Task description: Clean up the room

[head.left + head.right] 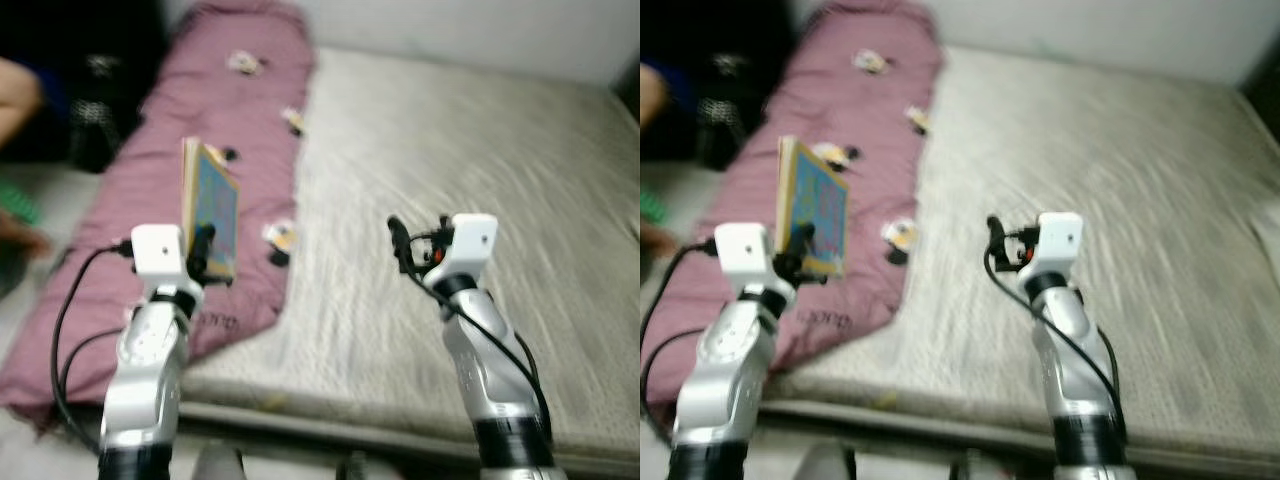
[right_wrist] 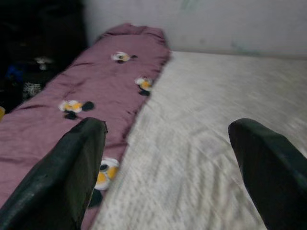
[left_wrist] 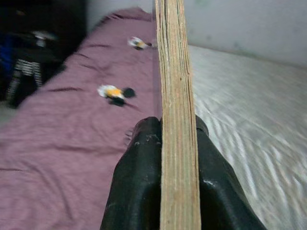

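Book (image 1: 211, 210), thin w/ blue-and-yellow cover, stands upright in left gripper (image 3: 163, 139), fingers pinching its lower edge, held above mauve blanket (image 1: 190, 170) on bed's left side. Right gripper (image 2: 168, 163) hovers over bare mattress (image 1: 450, 180), fingers spread, empty. Step: carrying the picked-up book. Next move likely calls for finding a proper spot, e.g. shelf, & keeping grip firm en route.

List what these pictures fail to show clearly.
- Book cover: colourful, but too blurred to read in the eye views; edge-on in the left wrist view.
- Person: cut off by the frame's left edge.
- Blanket prints: too small and blurred to identify.
- Right gripper fingers: bases out of frame in the right wrist view.
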{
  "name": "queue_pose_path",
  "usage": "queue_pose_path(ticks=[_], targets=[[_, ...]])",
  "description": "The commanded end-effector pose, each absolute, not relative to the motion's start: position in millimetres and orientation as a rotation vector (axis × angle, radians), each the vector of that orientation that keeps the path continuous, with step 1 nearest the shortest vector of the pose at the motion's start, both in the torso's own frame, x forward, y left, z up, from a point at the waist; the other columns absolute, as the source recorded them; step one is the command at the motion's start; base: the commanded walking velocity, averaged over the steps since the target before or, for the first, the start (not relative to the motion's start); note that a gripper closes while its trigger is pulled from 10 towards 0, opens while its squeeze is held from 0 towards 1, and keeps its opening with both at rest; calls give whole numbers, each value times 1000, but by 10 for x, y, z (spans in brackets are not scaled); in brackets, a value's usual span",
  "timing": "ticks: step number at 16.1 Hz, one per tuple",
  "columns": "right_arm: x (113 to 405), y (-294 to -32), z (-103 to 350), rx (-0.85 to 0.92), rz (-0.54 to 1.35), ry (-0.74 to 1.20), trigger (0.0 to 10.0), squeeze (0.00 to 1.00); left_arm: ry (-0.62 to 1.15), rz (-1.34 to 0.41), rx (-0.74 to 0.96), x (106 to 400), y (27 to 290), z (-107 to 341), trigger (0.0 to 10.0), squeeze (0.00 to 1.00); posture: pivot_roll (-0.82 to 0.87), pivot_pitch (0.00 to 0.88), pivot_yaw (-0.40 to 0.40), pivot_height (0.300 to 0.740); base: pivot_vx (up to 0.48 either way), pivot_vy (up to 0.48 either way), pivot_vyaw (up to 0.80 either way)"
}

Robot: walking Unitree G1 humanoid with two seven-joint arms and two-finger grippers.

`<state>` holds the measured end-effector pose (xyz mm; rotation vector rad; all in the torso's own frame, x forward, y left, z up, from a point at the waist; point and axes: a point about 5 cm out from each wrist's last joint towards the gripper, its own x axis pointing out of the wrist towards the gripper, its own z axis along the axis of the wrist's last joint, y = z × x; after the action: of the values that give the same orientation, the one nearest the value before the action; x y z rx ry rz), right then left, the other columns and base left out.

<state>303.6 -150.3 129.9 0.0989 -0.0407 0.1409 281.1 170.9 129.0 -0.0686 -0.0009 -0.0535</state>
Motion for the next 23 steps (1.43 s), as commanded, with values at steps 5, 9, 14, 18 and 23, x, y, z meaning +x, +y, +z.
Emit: queue_pose_path(ticks=[5,9,14,18,23], targets=[[3031,-1607,1294,67,96,-36,10000,0,-25,-55,-7,2816,1717,1330,10000,0,-25,44,-96,740,0,0,0],[3042,-1664,1225,1,30,-10,10000,0,-24,-61,-12,2821,1664,1320,10000,0,-2,41,-105,740,0,0,0],[3069,-1683,1226,-9,8,-12,10000,0,-18,-64,-12,2827,1660,1291,10000,0,-6,36,-107,740,0,0,0],[3089,-1704,1230,8,-21,-11,10000,0,-23,-91,-28,2824,1626,1295,10000,0,-7,38,-105,740,0,0,0],[3090,-1706,1222,10,-32,-7,10000,0,-21,-92,-41,2824,1627,1296,10000,0,-7,44,-105,740,0,-310,0]])
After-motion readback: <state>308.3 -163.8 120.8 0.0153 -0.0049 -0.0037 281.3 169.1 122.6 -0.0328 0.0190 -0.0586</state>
